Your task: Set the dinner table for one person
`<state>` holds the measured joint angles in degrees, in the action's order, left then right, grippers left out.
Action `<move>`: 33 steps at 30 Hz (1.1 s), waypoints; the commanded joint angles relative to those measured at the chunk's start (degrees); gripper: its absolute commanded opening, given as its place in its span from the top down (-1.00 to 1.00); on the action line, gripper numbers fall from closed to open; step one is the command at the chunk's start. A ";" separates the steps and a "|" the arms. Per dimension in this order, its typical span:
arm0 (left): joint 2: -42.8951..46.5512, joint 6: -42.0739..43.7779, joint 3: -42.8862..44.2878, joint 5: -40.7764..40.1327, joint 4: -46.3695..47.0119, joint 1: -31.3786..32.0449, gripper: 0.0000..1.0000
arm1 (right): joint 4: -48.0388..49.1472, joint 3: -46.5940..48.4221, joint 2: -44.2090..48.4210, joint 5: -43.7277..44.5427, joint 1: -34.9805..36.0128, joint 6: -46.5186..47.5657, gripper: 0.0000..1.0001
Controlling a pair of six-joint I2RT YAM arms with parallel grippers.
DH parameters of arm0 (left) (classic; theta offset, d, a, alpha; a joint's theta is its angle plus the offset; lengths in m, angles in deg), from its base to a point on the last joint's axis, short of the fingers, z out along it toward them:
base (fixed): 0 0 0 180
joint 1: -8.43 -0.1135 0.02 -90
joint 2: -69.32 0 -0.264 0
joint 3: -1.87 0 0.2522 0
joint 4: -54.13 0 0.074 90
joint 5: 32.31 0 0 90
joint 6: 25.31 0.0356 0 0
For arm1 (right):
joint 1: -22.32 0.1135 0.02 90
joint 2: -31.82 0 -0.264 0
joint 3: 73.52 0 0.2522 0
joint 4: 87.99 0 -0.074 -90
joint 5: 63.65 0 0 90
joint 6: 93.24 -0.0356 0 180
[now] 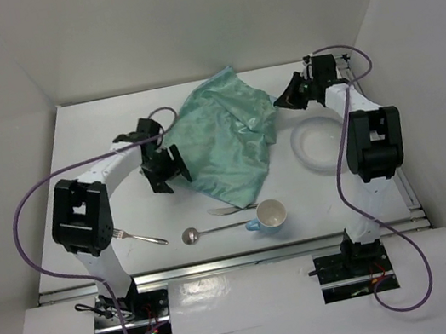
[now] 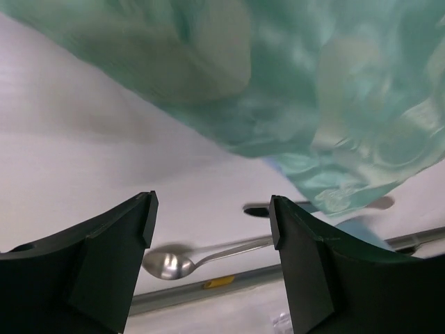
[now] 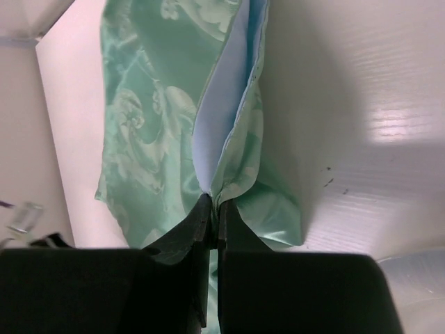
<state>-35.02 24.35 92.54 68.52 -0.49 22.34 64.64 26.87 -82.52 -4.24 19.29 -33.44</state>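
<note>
Two grippers flank the cloth (image 1: 223,145), which lies crumpled at the middle of the worktop (image 1: 97,137). The worktop spreads white under everything, its rail along the 6 o'clock edge.

The right gripper (image 3: 214,202), at the cloth's 2 o'clock, is clamped on a folded edge, holding it only at its fingertips. The left gripper (image 2: 212,209), at the cloth's 9 o'clock, is open and holds nothing.

That thin pinch on glossy fabric is the first risk, since a firm pull may slide the fold free. With only one edge held, the cloth would likely trail in a bunch rather than spread flat.

Its 6 o'clock hem covers part of the knife (image 1: 232,209), so dragging it could sweep the knife into the cup (image 1: 271,214) or spoon (image 1: 208,232). A pull toward 3 o'clock could drape the cloth over the plate (image 1: 299,149).
</note>
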 commanded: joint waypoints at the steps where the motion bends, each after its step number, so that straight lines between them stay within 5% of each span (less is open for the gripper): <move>1: 0.72 -4.74 -2.81 0.51 2.19 1.91 -0.66 | 3.23 0.12 5.54 -2.36 0.30 -0.39 1.00; 8: -7.36 -8.09 3.32 -7.31 3.60 2.52 -0.56 | 2.09 -0.41 7.64 -2.90 0.30 0.75 1.00; 12: -11.84 -8.62 7.81 -9.15 3.60 1.21 0.09 | 0.25 -0.41 8.17 -4.03 0.30 2.42 1.00; 13: -12.99 -8.10 8.87 -8.29 3.60 0.60 0.64 | 0.25 -0.41 8.17 -4.04 0.30 2.94 1.00; 14: -14.30 -8.09 11.49 -7.32 3.60 -0.89 0.94 | -0.28 -1.02 8.17 -4.56 0.30 2.95 1.00; 15: -17.02 -7.57 13.08 -6.71 2.38 -1.77 1.00 | -0.80 -1.02 8.17 -4.57 0.30 2.95 1.00; 23: -23.88 -3.00 31.00 -9.34 -3.07 -10.56 1.00 | -6.25 -3.92 10.28 -6.50 -0.22 4.79 1.00; 26: -30.19 -0.72 45.05 -9.34 -8.59 -13.20 1.00 | -7.05 -7.78 13.44 -5.98 1.61 4.27 1.00; 28: -32.68 0.52 55.17 -9.86 -11.51 -14.26 0.99 | -8.97 -10.34 15.72 -5.19 1.62 4.27 0.79; 32: -29.80 3.94 56.00 -10.48 -13.45 -15.58 -0.28 | -15.74 -7.98 18.27 2.44 2.15 8.03 -0.08; 33: -27.61 4.56 53.46 -9.70 -12.93 -15.58 -0.37 | -16.79 -7.18 18.98 6.55 2.15 8.05 -0.18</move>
<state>-66.56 25.44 147.53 58.66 -8.56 6.08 53.08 17.08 -68.16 -5.31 21.06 -27.86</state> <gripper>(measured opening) 0.651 0.555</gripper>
